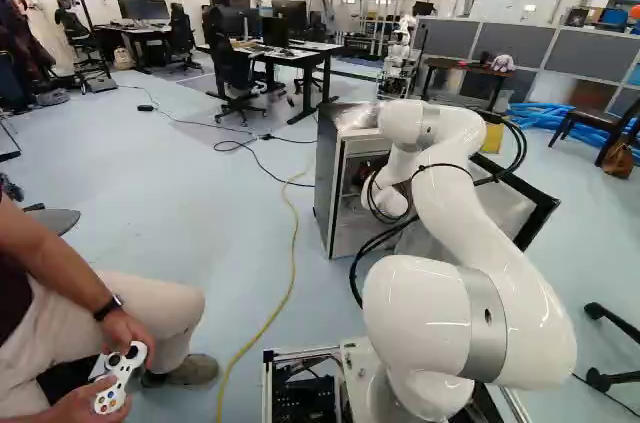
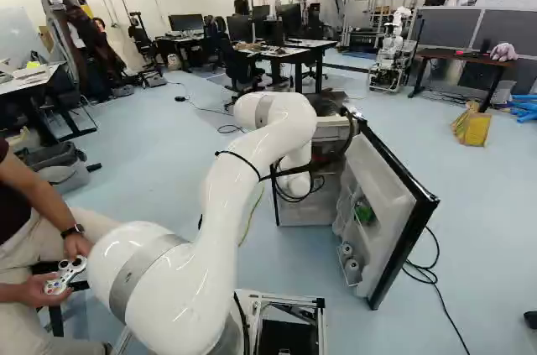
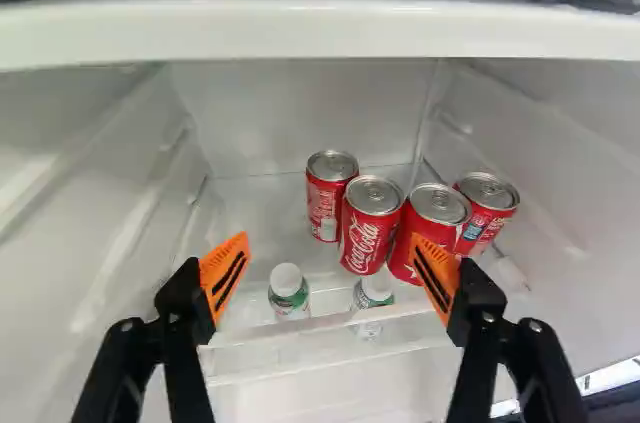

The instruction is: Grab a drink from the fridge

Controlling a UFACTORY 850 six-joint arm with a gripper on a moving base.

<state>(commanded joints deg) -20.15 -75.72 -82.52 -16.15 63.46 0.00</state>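
Fridge (image 1: 328, 178) door (image 2: 382, 195) hangs open so arm (image 2: 226, 200) can reach in. Red cans (image 3: 372, 228) stand ahead of jaws, bunched close; neighbours may get bumped. Jaws wide apart, holding nothing, likely making room for one.

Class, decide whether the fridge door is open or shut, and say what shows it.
Open: the door stands swung out from the fridge, and the wrist view shows red cans inside.
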